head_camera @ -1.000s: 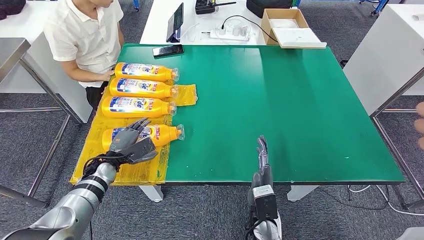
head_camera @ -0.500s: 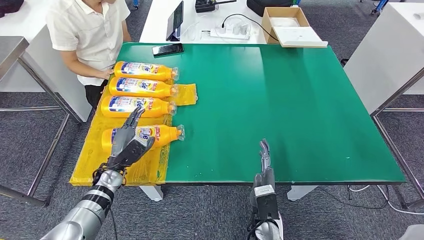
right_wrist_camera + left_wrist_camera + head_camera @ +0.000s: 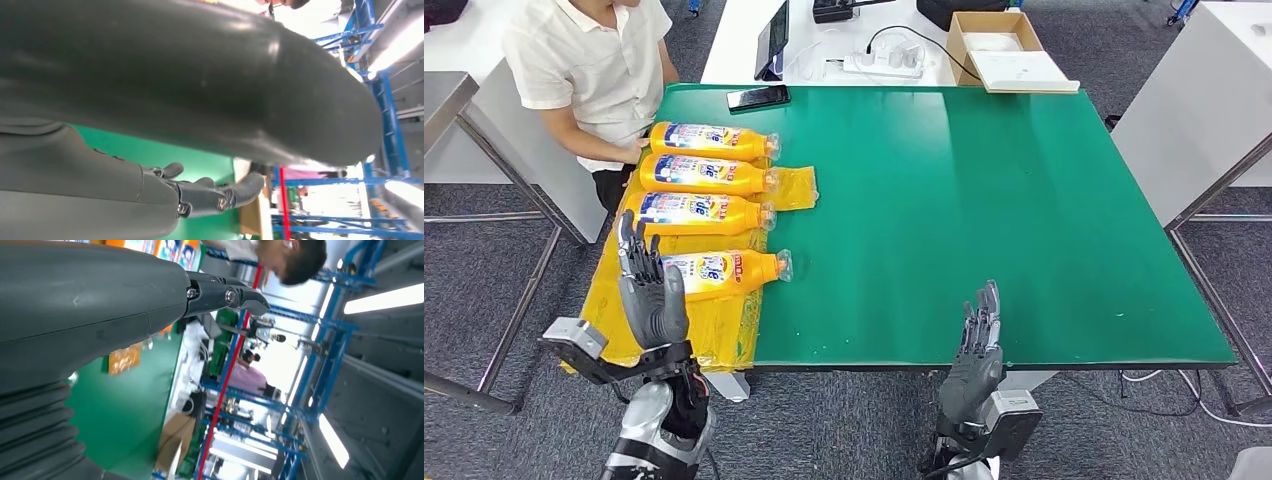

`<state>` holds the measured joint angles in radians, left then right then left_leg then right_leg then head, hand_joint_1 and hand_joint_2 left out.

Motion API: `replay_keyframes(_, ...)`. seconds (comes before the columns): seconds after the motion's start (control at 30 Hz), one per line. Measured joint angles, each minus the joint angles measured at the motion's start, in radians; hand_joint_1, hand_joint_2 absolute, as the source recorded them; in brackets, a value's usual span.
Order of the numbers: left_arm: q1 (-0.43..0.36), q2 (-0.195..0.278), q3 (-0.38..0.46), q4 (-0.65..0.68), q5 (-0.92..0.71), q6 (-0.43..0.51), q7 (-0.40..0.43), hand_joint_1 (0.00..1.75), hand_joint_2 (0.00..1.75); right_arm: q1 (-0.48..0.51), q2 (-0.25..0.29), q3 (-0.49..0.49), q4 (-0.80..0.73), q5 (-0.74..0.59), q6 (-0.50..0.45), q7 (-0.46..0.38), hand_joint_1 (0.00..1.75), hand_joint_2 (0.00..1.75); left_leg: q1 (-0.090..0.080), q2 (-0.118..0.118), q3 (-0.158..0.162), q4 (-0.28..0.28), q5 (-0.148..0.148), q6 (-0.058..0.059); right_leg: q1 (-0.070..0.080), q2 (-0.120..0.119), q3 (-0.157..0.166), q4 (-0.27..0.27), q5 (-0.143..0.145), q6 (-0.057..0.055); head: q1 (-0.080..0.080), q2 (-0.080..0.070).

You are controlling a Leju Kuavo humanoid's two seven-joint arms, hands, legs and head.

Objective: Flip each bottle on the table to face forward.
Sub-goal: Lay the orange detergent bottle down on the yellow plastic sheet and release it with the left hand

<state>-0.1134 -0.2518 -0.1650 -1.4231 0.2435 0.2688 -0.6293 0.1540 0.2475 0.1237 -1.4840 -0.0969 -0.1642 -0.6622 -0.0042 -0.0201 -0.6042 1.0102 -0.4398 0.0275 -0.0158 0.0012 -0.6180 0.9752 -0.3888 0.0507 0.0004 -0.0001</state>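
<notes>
At this moment your left hand (image 3: 652,292) stood raised at the near left corner of the green table (image 3: 984,190), fingers spread and pointing up, holding nothing. Your right hand (image 3: 977,350) was raised at the near edge further right, fingers likewise extended and apart, also holding nothing.

Four orange bottles lay on their sides in a row on a yellow plastic sheet (image 3: 724,335) along the table's left side, caps pointing toward the table's centre. The nearest bottle (image 3: 719,272) lay just beyond your left hand, which partly hid its base. The second bottle (image 3: 699,212), the third bottle (image 3: 707,174) and the farthest bottle (image 3: 710,140) followed in order. All four showed a printed label facing up. A person (image 3: 589,70) sat at the far left corner with a hand (image 3: 632,150) beside the farthest bottle.

Handling judgement: each bottle appeared full, hence moderately heavy, with smooth plastic walls likely to slip and to roll freely on the sheet. The sheet itself looked loose and could drag. You were best advised to grasp across the broad labelled body, not the narrow neck, and to rotate about the long axis.
</notes>
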Motion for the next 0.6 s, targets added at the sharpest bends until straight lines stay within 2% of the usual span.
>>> replay_keyframes(0.2,0.086,0.0,-0.085,-0.085,-0.012,0.026,0.007,0.0,1.75,0.001,0.012,0.011,0.036,-0.021,-0.051,0.008,0.0,0.0,0.0,0.0,0.0,0.0,0.0,0.0,0.0,0.0,0.0,0.0,0.0,0.0,0.0,0.0)
replay_keyframes(0.27,0.095,0.0,-0.095,-0.096,-0.012,0.027,0.007,0.0,0.87,0.001,0.013,0.013,0.042,-0.024,-0.055,0.008,0.0,0.0,0.0,0.0,0.0,0.0,0.0,0.0,0.0,0.0,0.001,0.0,0.0,0.0,0.0,0.0)
replay_keyframes(0.3,0.098,0.0,-0.099,-0.1,-0.012,0.027,0.011,0.0,0.44,0.001,0.013,0.014,0.044,-0.022,-0.062,0.009,0.0,0.44,0.0,0.0,0.0,0.0,0.0,0.0,0.0,0.0,0.001,0.0,0.0,0.0,0.0,0.0)
replay_keyframes(0.33,0.1,0.0,-0.103,-0.103,-0.011,0.028,0.021,0.0,0.44,0.001,0.013,0.016,0.047,-0.014,-0.078,0.011,0.0,0.87,0.0,0.0,0.0,0.0,0.0,0.0,0.0,0.0,0.001,0.0,0.0,0.0,0.0,0.0)
replay_keyframes(0.4,0.106,0.003,-0.114,-0.104,0.0,0.032,0.064,0.0,1.31,0.0,0.012,0.026,0.05,0.023,-0.15,0.014,0.0,1.75,0.0,0.0,0.0,0.0,0.0,0.0,0.0,0.0,0.001,0.0,0.0,0.0,0.0,0.0)
replay_keyframes(0.43,0.11,0.005,-0.123,-0.099,0.008,0.037,0.083,0.0,1.75,-0.001,0.011,0.036,0.05,0.045,-0.202,0.013,0.0,1.75,0.0,0.0,0.0,0.0,0.0,0.0,0.0,0.0,0.001,0.0,0.0,0.0,0.0,0.0)
replay_keyframes(0.53,0.118,0.015,-0.159,-0.069,0.021,0.076,0.071,0.0,1.75,-0.007,0.002,0.079,0.034,0.1,-0.332,0.006,0.0,1.75,0.0,0.0,0.0,0.0,0.0,0.0,0.0,0.0,0.0,0.0,0.0,0.0,0.0,0.0)
replay_keyframes(0.6,0.117,0.018,-0.177,-0.049,0.015,0.113,0.04,0.0,1.75,-0.014,-0.014,0.113,0.011,0.14,-0.359,0.01,0.0,1.75,0.0,0.0,0.0,0.0,0.0,0.0,0.0,0.0,0.0,0.0,0.0,0.0,0.0,0.0)
